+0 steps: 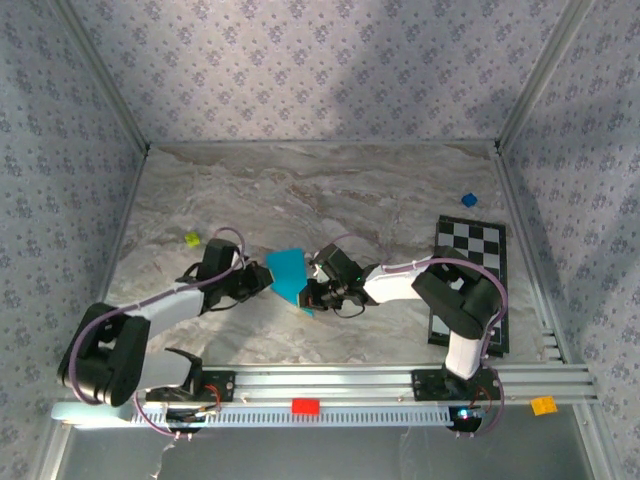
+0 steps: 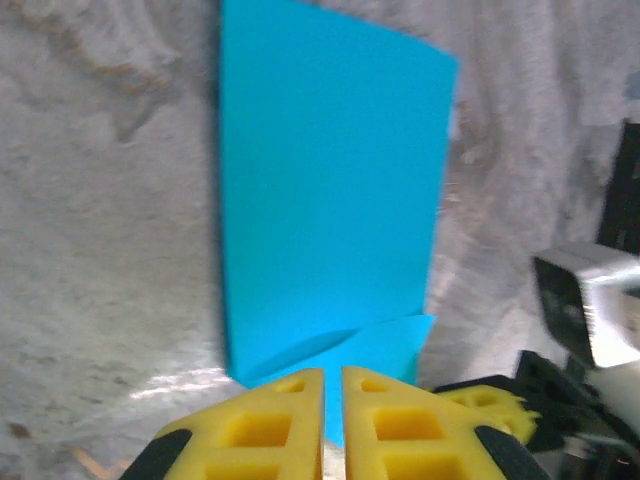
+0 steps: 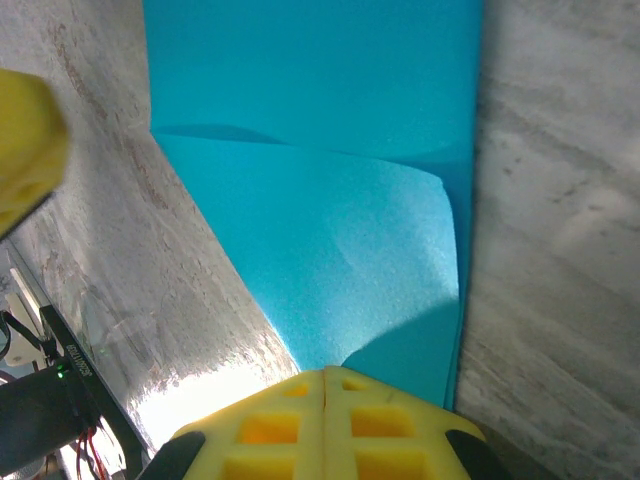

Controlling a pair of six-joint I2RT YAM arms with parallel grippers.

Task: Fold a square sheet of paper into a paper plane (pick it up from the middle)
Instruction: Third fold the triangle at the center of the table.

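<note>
While the two arms meet over the marble tabletop [image 1: 330, 190], the right gripper [image 3: 325, 374] clamps the folded cyan paper sheet [image 1: 288, 272] at mid-table; the left gripper [image 2: 333, 378] has its fingers a slit apart clear of the sheet's edge, and it grips nothing.

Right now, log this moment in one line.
paper: folded over, held by right gripper | left gripper: slightly open, clear of paper edge | right gripper: shut on paper
</note>
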